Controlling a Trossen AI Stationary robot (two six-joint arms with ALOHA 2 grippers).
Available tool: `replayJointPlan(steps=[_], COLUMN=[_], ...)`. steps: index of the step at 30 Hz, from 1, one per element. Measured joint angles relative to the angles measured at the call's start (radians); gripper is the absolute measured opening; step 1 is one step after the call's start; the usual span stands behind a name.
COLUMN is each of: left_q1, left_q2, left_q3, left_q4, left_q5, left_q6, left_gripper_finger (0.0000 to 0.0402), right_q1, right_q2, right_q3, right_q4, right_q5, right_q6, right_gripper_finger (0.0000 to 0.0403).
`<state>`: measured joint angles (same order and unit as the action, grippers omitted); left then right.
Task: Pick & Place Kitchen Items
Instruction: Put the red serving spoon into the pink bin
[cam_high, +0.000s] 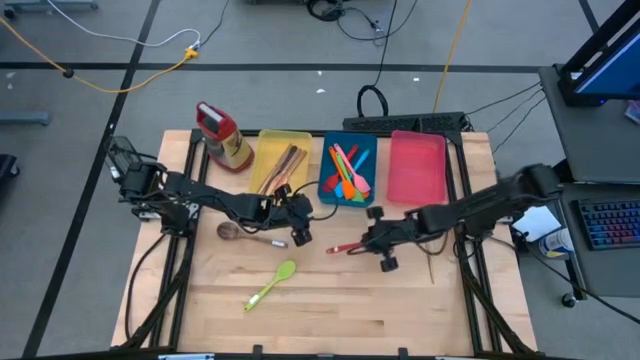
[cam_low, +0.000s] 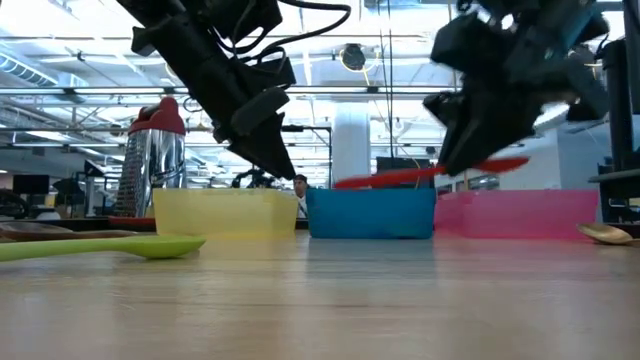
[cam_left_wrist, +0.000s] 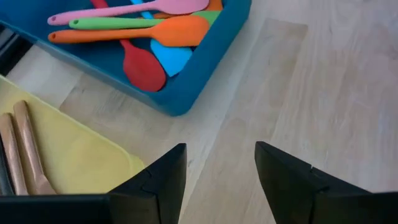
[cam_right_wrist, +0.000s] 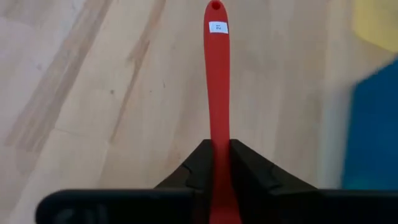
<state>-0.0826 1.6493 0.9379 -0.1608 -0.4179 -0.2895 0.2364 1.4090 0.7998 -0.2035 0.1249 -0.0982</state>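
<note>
Near the blue tray (cam_high: 327, 186), right gripper (cam_right_wrist: 217, 163) is clamped on a red utensil (cam_right_wrist: 217, 87) lifted off the table, light stiff plastic, gripped low on the handle so likely tip-heavy; left gripper (cam_left_wrist: 217, 177) open, empty

Three rectangular trays line the far side of a light wooden worktop (cam_high: 330, 300): a yellow tray (cam_high: 300, 138), a blue tray (cam_high: 368, 140) and a pink tray (cam_high: 417, 170), set side by side. Just beside the yellow tray stands a red-topped silver metal grater. Beyond the worktop, a black power strip (cam_high: 405, 122) rests on the grey floor, with orange and black cables trailing away. A computer keyboard (cam_high: 608, 222) sits on a desk alongside.
</note>
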Motion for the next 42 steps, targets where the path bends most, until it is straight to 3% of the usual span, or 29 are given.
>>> replayJointPlan(steps=[4, 9, 13, 19, 31, 38, 42], left_q1=[-0.001, -0.001, -0.001, -0.001, -0.001, -0.001, -0.001], left_q2=[0.000, 0.000, 0.000, 0.000, 0.000, 0.000, 0.000], left_q3=[0.000, 0.000, 0.000, 0.000, 0.000, 0.000, 0.000], left_q4=[0.000, 0.001, 0.006, 0.005, 0.007, 0.010, 0.010], left_q5=[0.000, 0.000, 0.000, 0.001, 0.000, -0.001, -0.001], left_q6=[-0.036, -0.058, -0.094, -0.138, -0.135, -0.104, -0.104], left_gripper_finger=[0.0196, 0.0196, 0.0196, 0.0196, 0.0196, 0.0196, 0.0196], right_q1=[0.000, -0.014, -0.073, -0.212, -0.524, -0.689, -0.763], right_q2=[-0.115, -0.234, -0.299, -0.350, -0.368, -0.367, -0.357], right_q3=[0.000, -0.004, -0.045, -0.159, -0.424, -0.451, -0.453], right_q4=[-0.121, -0.255, -0.271, -0.239, 0.163, 0.185, 0.171], right_q5=[0.086, 0.364, 0.546, 0.728, 0.705, 0.472, 0.398], right_q6=[0.026, 0.046, 0.128, 0.290, 0.431, 0.510, 0.510], right_gripper_finger=[0.0040, 0.0027, 0.0029, 0.0038, 0.0034, 0.0034, 0.0035])
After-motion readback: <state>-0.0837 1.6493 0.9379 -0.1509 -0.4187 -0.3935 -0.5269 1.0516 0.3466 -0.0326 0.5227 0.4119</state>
